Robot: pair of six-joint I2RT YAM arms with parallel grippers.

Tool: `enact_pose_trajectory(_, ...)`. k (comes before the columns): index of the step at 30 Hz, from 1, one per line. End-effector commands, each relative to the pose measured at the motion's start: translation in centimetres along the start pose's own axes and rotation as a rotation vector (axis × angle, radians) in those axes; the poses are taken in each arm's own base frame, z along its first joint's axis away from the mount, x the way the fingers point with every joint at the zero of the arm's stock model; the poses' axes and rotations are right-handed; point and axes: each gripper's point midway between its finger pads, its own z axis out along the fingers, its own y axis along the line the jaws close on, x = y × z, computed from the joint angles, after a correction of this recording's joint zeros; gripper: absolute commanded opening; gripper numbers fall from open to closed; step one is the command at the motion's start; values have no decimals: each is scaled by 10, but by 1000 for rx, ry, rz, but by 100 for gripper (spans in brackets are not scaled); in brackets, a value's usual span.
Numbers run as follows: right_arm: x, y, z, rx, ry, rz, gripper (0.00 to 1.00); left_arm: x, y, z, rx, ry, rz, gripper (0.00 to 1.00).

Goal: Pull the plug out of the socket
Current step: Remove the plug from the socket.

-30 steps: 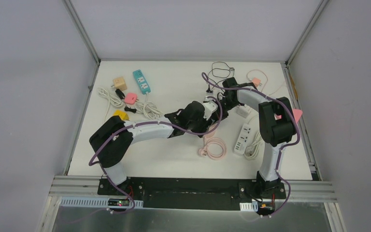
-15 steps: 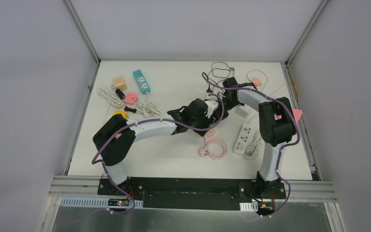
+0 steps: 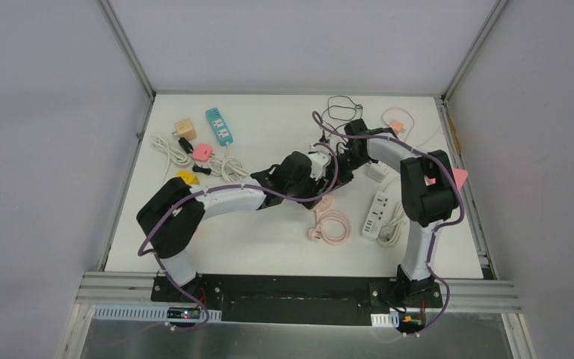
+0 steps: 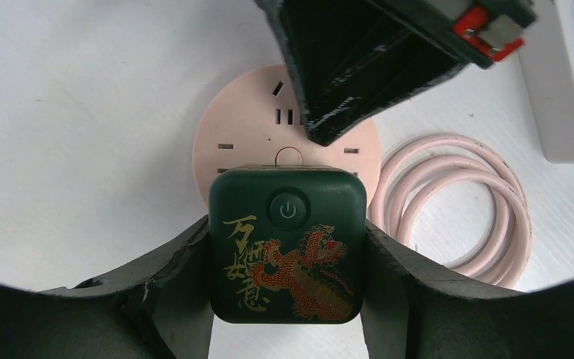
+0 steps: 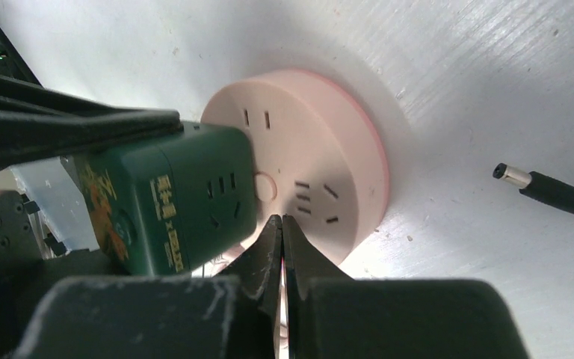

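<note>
A teal power strip (image 3: 219,126), a tan cube adapter (image 3: 185,128), a pink adapter (image 3: 203,152) and a small yellow block (image 3: 187,177) lie among loose white cords (image 3: 166,149) at the far left of the table (image 3: 269,239). A white power strip (image 3: 375,214) with green ports lies on the right. A looped black cable (image 3: 341,109) lies near the far edge, and a black barrel connector (image 5: 545,189) rests on the bare surface.

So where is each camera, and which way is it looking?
Top camera: fixed above and behind the arms, looking down on the table; both whole arms show.
Left wrist camera: on the left arm, looking down past the left gripper, clamped on the green cube, onto the pink socket.
Right wrist camera: on the right arm, looking along the shut right gripper at the same socket.
Shared: both wrist views show the green cube and pink socket.
</note>
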Motion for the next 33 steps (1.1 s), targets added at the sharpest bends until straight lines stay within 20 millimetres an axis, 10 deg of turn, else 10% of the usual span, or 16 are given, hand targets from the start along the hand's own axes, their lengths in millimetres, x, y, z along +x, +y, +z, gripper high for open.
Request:
enact_pose_trajectory(1, 41, -50, 15, 185, 160, 7, 0, -21, 22, -5, -40, -78, -93, 0)
enact_pose_trajectory(8, 41, -51, 15, 186, 162, 8, 0, -11, 14, -6, -225, -18, 256, 0)
enact_pose_trajectory(17, 42, -51, 17, 182, 170, 12, 0, -22, 6, -5, -29, -69, -84, 0)
enact_pose_trajectory(27, 42, -50, 18, 183, 173, 7, 0, -14, 5, -3, -242, -17, 319, 0)
enact_pose_trajectory(33, 44, -52, 19, 184, 182, 10, 0, -16, -5, -2, -189, -15, 183, 0)
